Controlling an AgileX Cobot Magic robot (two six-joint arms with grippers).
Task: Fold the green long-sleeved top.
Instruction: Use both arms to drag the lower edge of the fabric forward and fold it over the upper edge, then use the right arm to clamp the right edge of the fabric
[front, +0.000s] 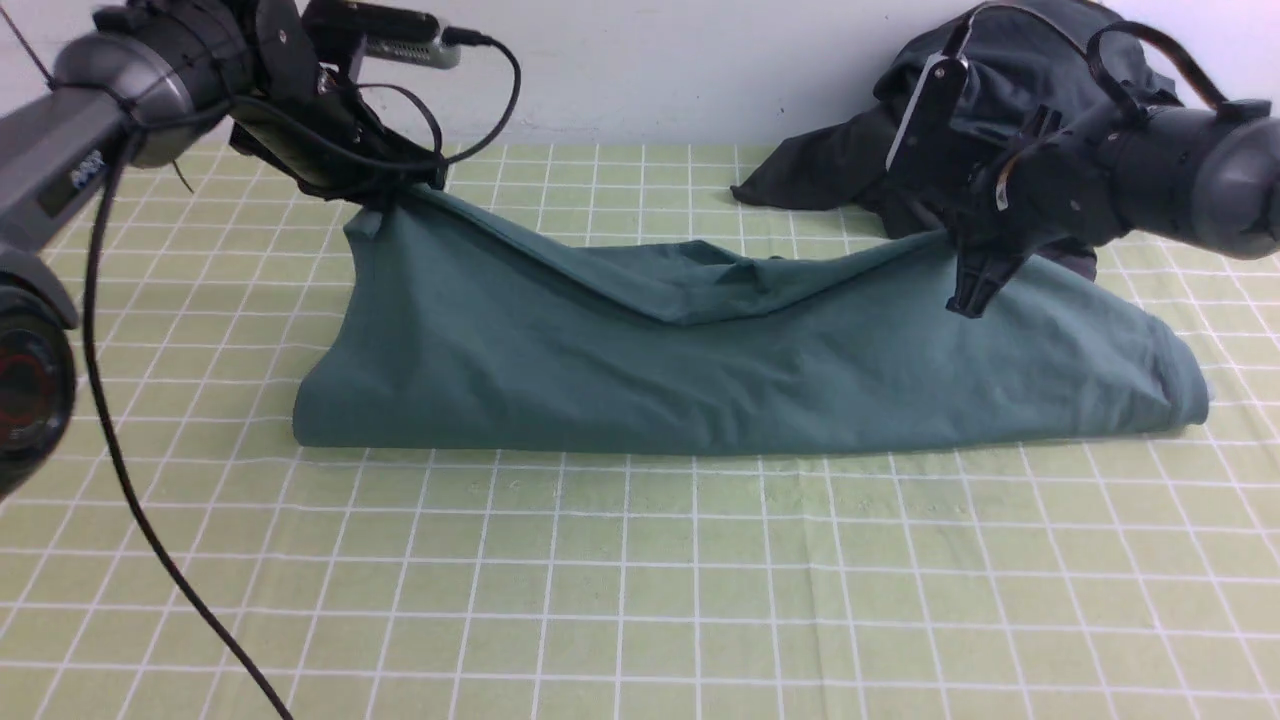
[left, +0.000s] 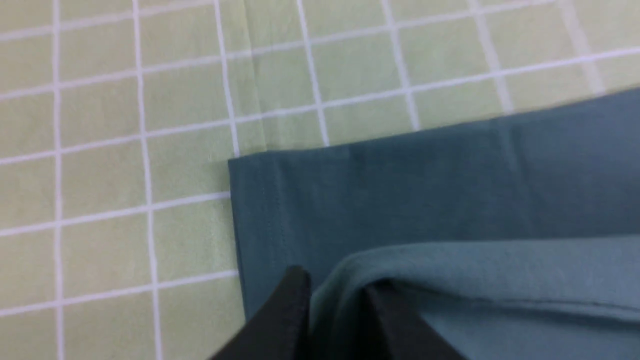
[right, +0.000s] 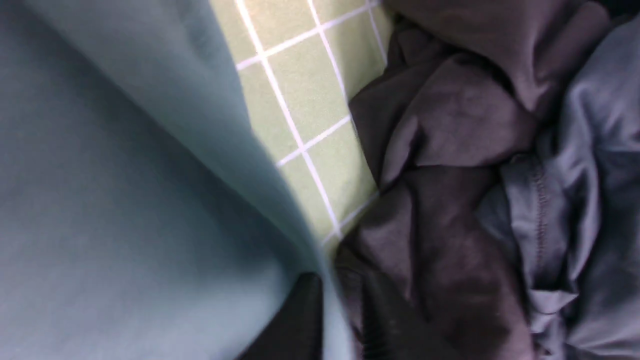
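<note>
The green long-sleeved top (front: 700, 360) lies across the middle of the table, its near part flat and its far edge lifted at both ends, sagging in between. My left gripper (front: 400, 190) is opening slightly on the far left corner of the top and holds it up; in the left wrist view the gripper (left: 332, 295) pinches a fold of the top (left: 450, 200). My right gripper (front: 965, 270) is opening slightly on the far right edge and holds it up; in the right wrist view the gripper (right: 332, 305) has the top's thin edge (right: 125, 200) between its fingers.
A heap of dark charcoal-grey garments (front: 1000, 110) lies at the back right against the wall, just behind my right gripper, and shows in the right wrist view (right: 475, 175). The green checked tablecloth (front: 640, 580) covers the table. A black cable (front: 110, 430) hangs from my left arm.
</note>
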